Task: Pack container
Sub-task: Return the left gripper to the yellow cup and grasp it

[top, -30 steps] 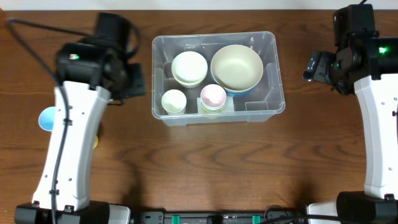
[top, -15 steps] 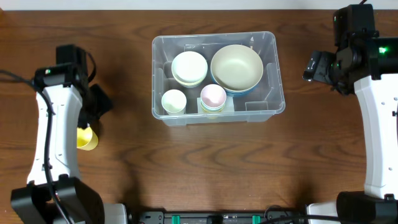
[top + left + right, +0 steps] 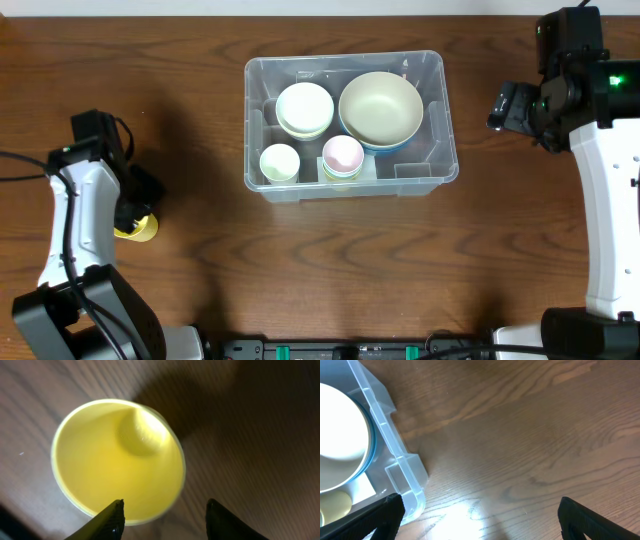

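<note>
The container (image 3: 415, 168) is a clear plastic bin at the table's middle back. It holds a large cream bowl (image 3: 380, 108), stacked pale bowls (image 3: 305, 108), a cream cup (image 3: 280, 162) and a pink cup (image 3: 343, 154). A yellow cup (image 3: 142, 230) lies on the table at the far left. My left gripper (image 3: 137, 198) is right over it. In the left wrist view the open jaws (image 3: 165, 515) straddle the near rim of the yellow cup (image 3: 117, 455), one finger over its mouth and one outside. My right gripper (image 3: 508, 105) is open and empty, right of the container.
In the right wrist view the open jaws (image 3: 480, 520) hover over bare wood, with the container's corner (image 3: 402, 475) and the cream bowl (image 3: 340, 435) at the left. The left arm's cable (image 3: 20, 160) trails off the left edge.
My left arm has swung left, away from the container's side, and come down over the yellow cup. The right arm has not moved.
</note>
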`<move>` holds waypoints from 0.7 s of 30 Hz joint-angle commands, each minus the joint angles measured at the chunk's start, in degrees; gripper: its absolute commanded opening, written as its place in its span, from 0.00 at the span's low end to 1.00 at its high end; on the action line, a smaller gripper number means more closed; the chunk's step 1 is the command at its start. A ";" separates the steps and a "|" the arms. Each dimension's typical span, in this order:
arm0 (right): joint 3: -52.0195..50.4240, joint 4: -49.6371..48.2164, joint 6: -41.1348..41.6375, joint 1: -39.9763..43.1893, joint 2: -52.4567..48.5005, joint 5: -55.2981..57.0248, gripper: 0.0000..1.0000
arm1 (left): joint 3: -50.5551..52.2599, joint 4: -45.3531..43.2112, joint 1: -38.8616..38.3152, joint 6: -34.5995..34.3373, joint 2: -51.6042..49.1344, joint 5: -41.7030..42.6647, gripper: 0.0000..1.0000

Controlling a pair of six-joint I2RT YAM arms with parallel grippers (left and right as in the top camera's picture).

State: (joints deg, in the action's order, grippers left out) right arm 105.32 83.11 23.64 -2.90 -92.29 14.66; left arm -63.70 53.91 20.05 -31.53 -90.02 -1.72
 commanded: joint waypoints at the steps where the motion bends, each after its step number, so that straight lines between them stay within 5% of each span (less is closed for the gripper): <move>1: 0.22 0.07 -0.13 0.26 0.11 0.74 0.99 | 3.61 -3.15 0.13 -0.26 0.20 -0.52 0.53; 8: 0.22 0.07 -0.13 0.26 0.11 0.74 0.99 | 5.53 -6.25 0.13 -0.26 0.20 -0.50 0.51; 17: 0.22 0.07 -0.13 0.26 0.11 0.74 0.99 | 5.53 -6.88 0.13 -0.24 0.20 -0.48 0.06; 21: 0.22 0.07 -0.13 0.26 0.11 0.74 0.99 | 5.53 -6.86 0.13 1.16 0.20 0.28 0.06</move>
State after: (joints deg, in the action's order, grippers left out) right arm 105.32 83.13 23.64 -2.90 -92.29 14.66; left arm -58.17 46.87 20.05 -31.46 -90.02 -1.74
